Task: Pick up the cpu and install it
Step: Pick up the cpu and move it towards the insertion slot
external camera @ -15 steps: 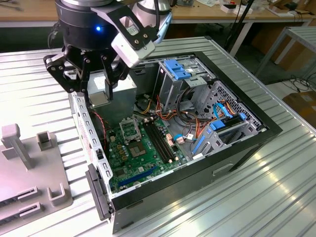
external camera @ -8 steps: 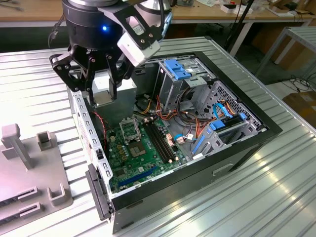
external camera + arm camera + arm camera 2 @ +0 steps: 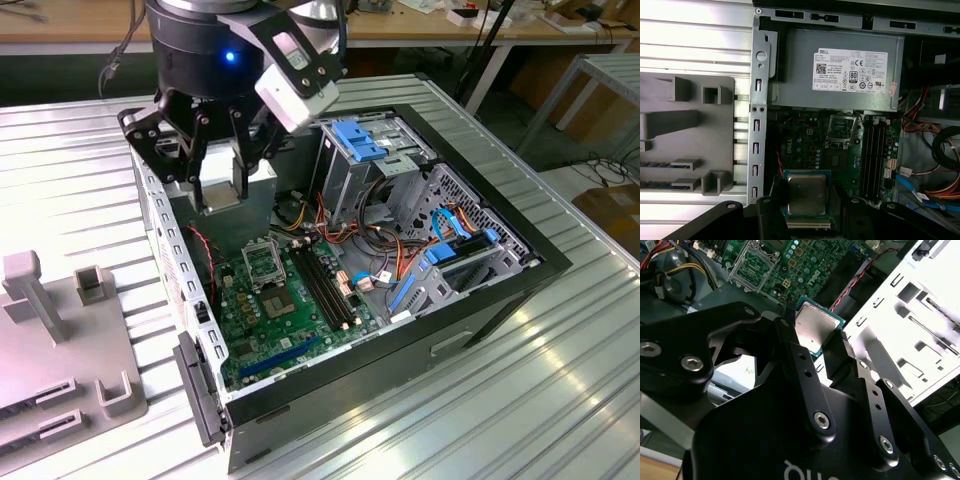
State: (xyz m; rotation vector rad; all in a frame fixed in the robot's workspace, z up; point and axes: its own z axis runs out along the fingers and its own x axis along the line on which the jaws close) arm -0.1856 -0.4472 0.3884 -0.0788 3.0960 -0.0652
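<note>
cpu (image 3: 813,328) edges behind gripper (image 3: 815,337)

I note the cpu (image 3: 806,194) face as dull silver-grey metal, faintly smudged, with a green rim. Gripper (image 3: 815,333) links are matt black, and the screw heads (image 3: 822,420) are shiny. Table (image 3: 560,380), the exterior view's lower right: ribbed bright metal, glossy. Fixture (image 3: 50,360), the exterior view's lower left: matt grey plastic.
</note>
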